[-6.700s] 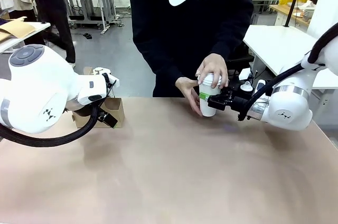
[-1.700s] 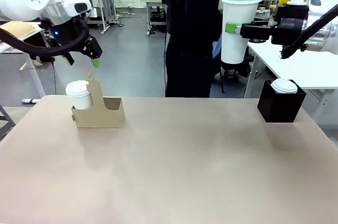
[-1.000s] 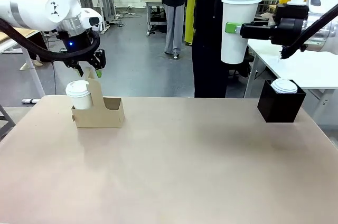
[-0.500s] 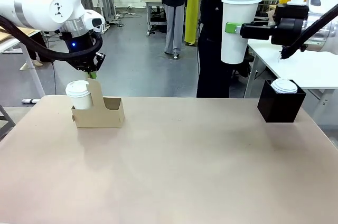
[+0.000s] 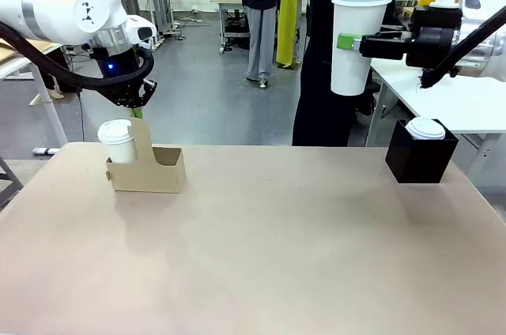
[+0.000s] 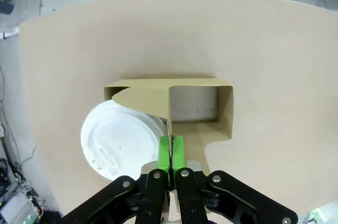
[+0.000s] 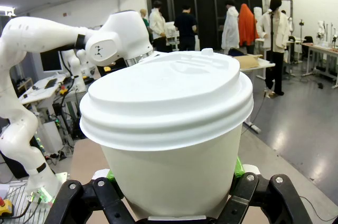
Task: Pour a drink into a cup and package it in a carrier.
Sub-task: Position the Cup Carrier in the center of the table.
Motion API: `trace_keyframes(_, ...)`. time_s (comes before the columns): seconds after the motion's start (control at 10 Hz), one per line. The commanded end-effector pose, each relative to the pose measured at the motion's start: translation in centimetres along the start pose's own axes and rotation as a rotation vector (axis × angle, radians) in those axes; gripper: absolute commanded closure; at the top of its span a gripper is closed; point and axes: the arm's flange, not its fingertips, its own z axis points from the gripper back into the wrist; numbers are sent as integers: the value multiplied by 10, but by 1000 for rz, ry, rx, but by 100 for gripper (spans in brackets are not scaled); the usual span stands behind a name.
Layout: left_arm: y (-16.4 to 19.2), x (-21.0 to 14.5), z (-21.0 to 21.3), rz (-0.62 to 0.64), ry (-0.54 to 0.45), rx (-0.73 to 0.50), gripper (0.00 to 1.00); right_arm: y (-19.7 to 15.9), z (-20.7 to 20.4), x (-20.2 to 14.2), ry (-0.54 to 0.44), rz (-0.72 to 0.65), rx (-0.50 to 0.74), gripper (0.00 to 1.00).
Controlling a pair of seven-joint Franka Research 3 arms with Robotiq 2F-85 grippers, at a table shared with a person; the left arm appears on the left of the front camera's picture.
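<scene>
Brown cardboard carrier [image 5: 147,173] sits far left on tan table [image 5: 277,256], w/ small white-lidded cup [image 5: 117,139] in one pocket. L gripper [image 5: 136,114] pinched tight on its handle tab [image 5: 141,136]. R gripper [image 5: 345,41] clamps tall white lidded paper cup [image 5: 352,66], held high on the right.

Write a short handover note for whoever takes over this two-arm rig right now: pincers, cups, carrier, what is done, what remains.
Left pincer: shut on the handle tab of the carrier, which stands on the table.
Right pincer: shut on a tall lidded cup, held high over the table's right side.
Done: a small lidded cup sits in one carrier pocket.
Left: the other pocket is empty; the tall cup probably goes there. Lids hide the contents.
Also: a black box with a white lid on top.
</scene>
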Motion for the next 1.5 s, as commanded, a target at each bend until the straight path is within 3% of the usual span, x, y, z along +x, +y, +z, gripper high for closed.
trace_keyframes(0.0, 0, 0, 0, 2, 3, 0, 98, 2, -2, 4, 3, 6, -13, 19)
trace_keyframes(0.4, -16, -37, 63, 64, -134, -34, 98, 2, -2, 4, 3, 6, -13, 19)
trace_keyframes(0.8, -112, -90, 110, 89, -125, -36, 98, 2, -2, 4, 3, 6, -13, 19)
trace_keyframes(1.1, -185, -124, 94, 71, -109, -77, 98, 2, -2, 4, 3, 6, -13, 19)
trace_keyframes(1.4, -215, -143, 60, 53, -39, -79, 98, 2, -2, 4, 3, 6, -13, 19)
